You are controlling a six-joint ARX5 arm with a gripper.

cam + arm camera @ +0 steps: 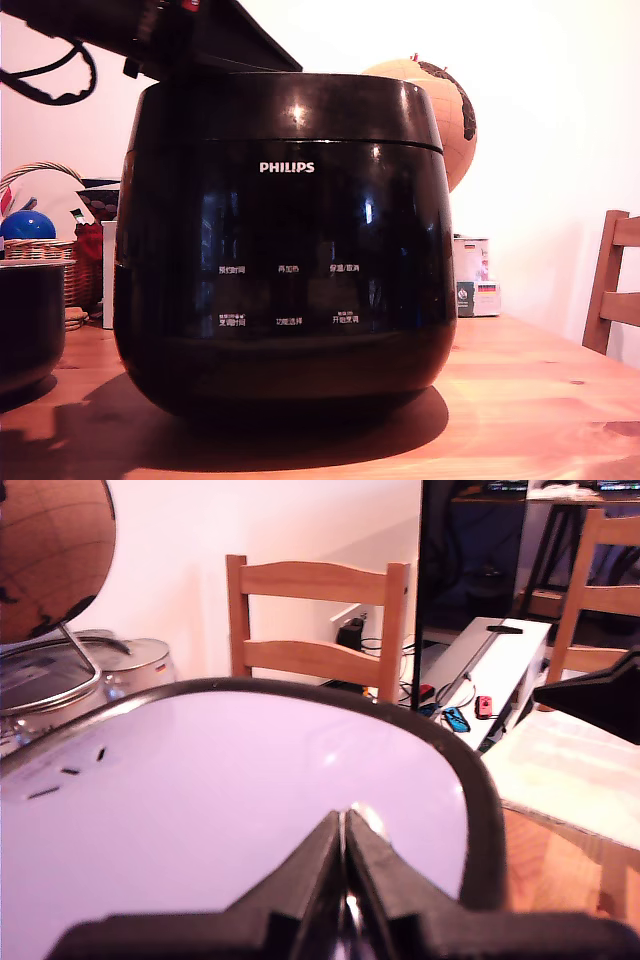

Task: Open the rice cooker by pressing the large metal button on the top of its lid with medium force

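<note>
Claw (343,865) pinched together, the two black fingers meeting along a thin seam at lower centre of the wrist view, gripping nothing. Closed tips make one blunt point, which suits pushing better than grasping.

Big glossy black rounded rice cooker (285,250) with white PHILIPS lettering fills the centre of the exterior view, standing on the orange-brown wooden table (540,400). Its wide glossy black rounded lid (290,105) sits flush on the body; seam line level, so judged still shut. In the wrist view the lid top reads as a pale, glare-washed oval with a dark rim, spreading just beyond the claw tips.

Black arm body crosses the upper left of the exterior view, above the lid. Contact with the lid: cannot tell. The large metal button is not clearly made out in either view; a bright glint shows at the fingertips only.

Brown globe (450,100) behind the cooker, upper right. Pressing step judged at hand.
</note>
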